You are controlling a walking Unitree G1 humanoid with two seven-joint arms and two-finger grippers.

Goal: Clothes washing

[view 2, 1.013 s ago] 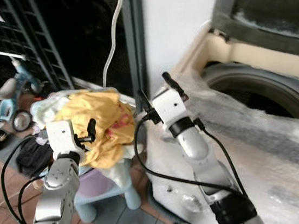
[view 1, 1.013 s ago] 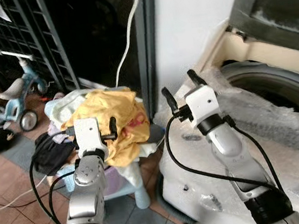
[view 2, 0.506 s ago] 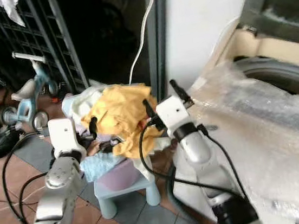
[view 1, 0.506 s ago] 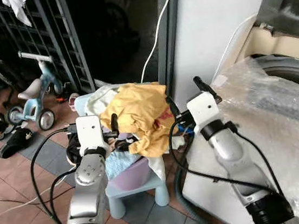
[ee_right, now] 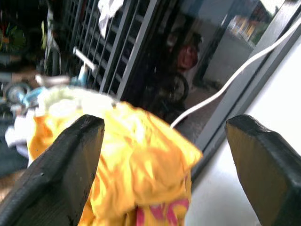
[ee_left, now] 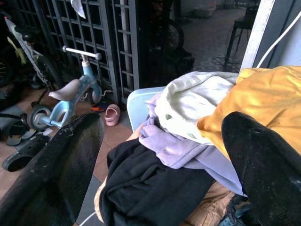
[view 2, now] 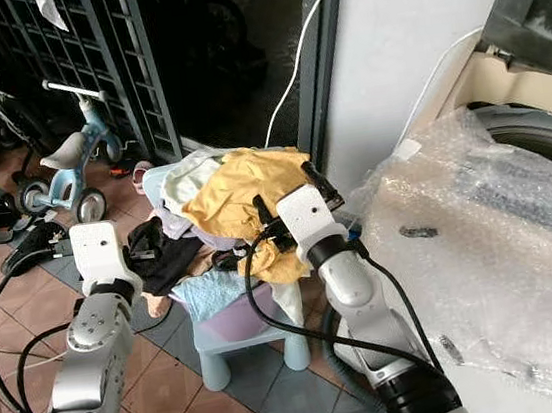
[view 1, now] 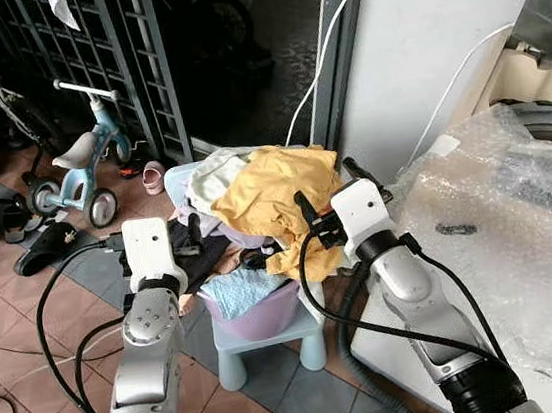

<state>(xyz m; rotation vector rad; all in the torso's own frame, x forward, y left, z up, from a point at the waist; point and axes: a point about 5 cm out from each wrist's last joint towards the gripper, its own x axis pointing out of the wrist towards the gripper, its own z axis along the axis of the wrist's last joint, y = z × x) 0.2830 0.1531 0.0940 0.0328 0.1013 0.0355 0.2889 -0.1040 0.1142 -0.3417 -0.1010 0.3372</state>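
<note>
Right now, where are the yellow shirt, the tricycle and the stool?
Yellow shirt (view 1: 274, 189), left eye view: its top fold.
Tricycle (view 1: 76, 155), left eye view: its seat.
Stool (view 1: 273, 346), left eye view: front edge.

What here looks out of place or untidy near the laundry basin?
The laundry heap overfills the purple basin, which sits on a small pale-blue stool; a black garment and a yellow one hang over its rim. The washing machine is odd too: its top is wrapped in bubble wrap.

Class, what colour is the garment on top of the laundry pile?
Yellow-orange garment, clearest in the left eye view.
</note>
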